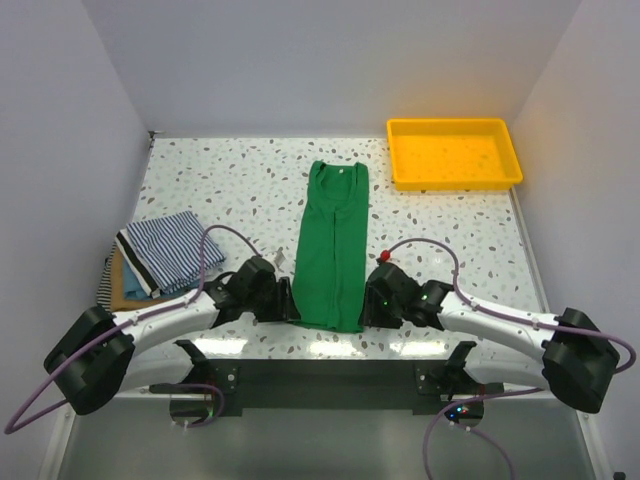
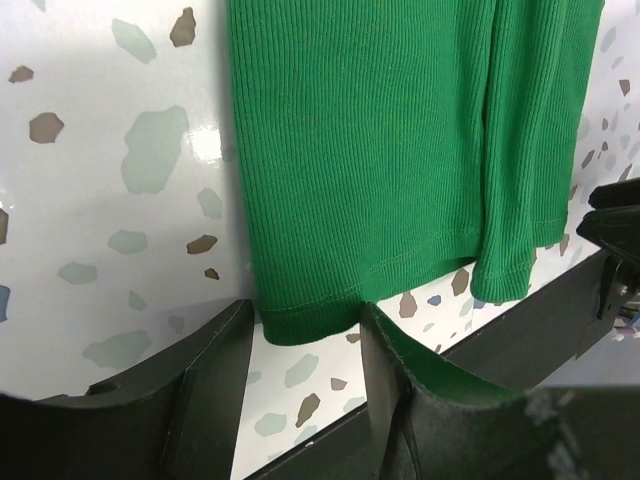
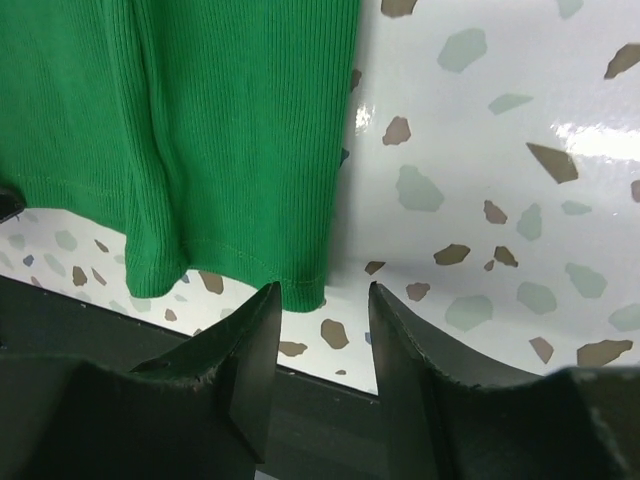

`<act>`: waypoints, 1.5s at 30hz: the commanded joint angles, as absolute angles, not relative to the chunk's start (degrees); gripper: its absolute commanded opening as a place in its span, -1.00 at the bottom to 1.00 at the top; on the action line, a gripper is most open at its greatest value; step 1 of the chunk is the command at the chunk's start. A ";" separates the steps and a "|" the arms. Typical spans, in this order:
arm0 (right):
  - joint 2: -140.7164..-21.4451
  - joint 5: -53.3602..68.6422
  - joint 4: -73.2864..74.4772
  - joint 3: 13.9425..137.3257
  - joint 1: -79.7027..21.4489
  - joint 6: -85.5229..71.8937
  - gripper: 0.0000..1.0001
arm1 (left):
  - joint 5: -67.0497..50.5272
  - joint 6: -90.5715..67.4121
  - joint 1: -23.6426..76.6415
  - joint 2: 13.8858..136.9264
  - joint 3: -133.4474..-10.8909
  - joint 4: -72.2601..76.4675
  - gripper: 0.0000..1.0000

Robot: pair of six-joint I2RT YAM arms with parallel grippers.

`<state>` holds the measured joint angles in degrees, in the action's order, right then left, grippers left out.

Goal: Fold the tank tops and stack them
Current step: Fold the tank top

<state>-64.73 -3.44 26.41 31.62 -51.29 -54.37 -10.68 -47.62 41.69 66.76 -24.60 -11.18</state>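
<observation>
A plain green tank top lies folded into a long narrow strip down the middle of the table, neck at the far end. My left gripper is open at its near left hem corner, which lies just between the fingertips. My right gripper is open at the near right hem corner, the fingertips just short of it. A stack of folded tops sits at the left: a navy-white striped one on top, a tan one and a bold black-white striped one under it.
A yellow plastic tray stands at the far right of the speckled table. The dark front rail runs just to the near side of both grippers. White walls close in the sides and back.
</observation>
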 commanded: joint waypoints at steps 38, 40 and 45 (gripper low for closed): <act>-62.15 -14.93 38.92 33.22 -74.26 -69.34 -1.00 | -0.09 -65.12 64.51 57.67 -21.62 -27.14 -1.00; -59.95 -15.90 40.95 34.71 -75.76 -70.74 -1.00 | 2.00 -65.56 64.86 54.41 -23.54 -30.91 -1.00; -59.32 -19.94 44.38 39.98 -75.68 -70.05 -1.00 | 4.57 -63.90 64.69 55.80 -30.22 -32.61 -1.00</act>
<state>-59.92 -13.72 39.38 35.59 -75.59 -68.16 0.97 -63.88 64.60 54.72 -25.04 -28.62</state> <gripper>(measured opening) 0.026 0.037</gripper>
